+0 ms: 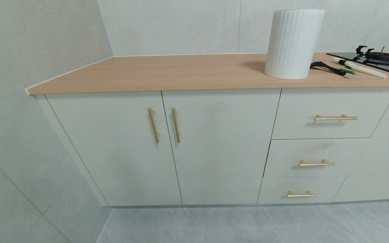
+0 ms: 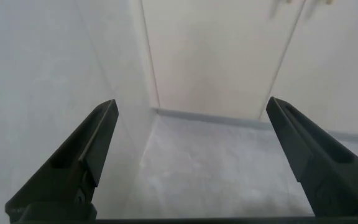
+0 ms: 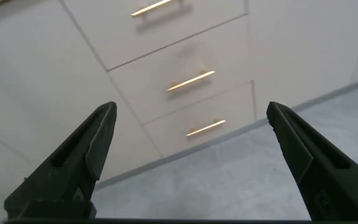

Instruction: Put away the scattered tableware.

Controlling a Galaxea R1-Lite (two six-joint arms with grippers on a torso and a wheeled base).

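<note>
- While it hangs low over the floor [image 2: 216,162] by the left end of the cabinet [image 2: 210,56], the left gripper [image 2: 190,104] has its fingers spread wide, with nothing between them.
- The right gripper [image 3: 191,107] is just as spread and just as empty. It sits low in front of the drawers [image 3: 179,81] on the right.
- The tableware lies up on the counter [image 1: 167,72], at its right end and well apart from both grippers.
- It is made up of a black tool [image 1: 326,65], a green stick [image 1: 346,71] and a white knife [image 1: 360,68].
- All three lie loose, close together, between the holder [image 1: 292,44] and the stove [image 1: 380,57].
- The holder stands upright just left of them, and the black tool's end is near its base. What is inside the holder cannot be seen.
- The drawers and cabinet doors are all shut.
- My reading is that the task is at its very start: nothing is stowed and no piece is grasped.
- All three pieces are left to do. Each must be picked off the counter and put away, most likely into the holder, though a drawer is possible.
- Before any grasp, the arms likely need to rise and work over to the right.
</note>
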